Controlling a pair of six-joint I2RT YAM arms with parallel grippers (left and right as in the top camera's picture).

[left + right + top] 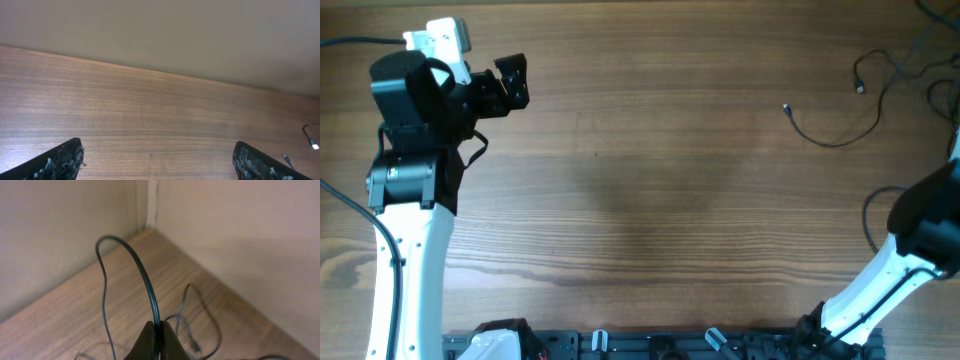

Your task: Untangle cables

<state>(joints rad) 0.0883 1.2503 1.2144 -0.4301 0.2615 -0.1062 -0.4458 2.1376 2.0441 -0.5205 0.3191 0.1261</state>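
So the cables (pixel 880 95) are all over in the far right corner of the table (pixel 650 200), as loose thin black strands and not one tight bundle. One strand curls out toward the middle of the table and ends in a little plug (pixel 786 107) lying flat on the wood.

The right gripper (pixel 159 335) has its fingers pressed together, pinching one black cable (pixel 149 290). In the right wrist view that cable rises out of the fingertips in a tall arch and drops back to the table. A couple more strands lie on the wood just behind it, one with a small plug (pixel 197 347), right by where the two beige walls (pixel 225 240) meet.

The left gripper (pixel 157 145) sits way over by the far left corner, well apart from the cables. Its fingers (pixel 62 162) are spread wide with nothing between them, just bare wood. You can barely see two plug ends at the right edge of the left wrist view.
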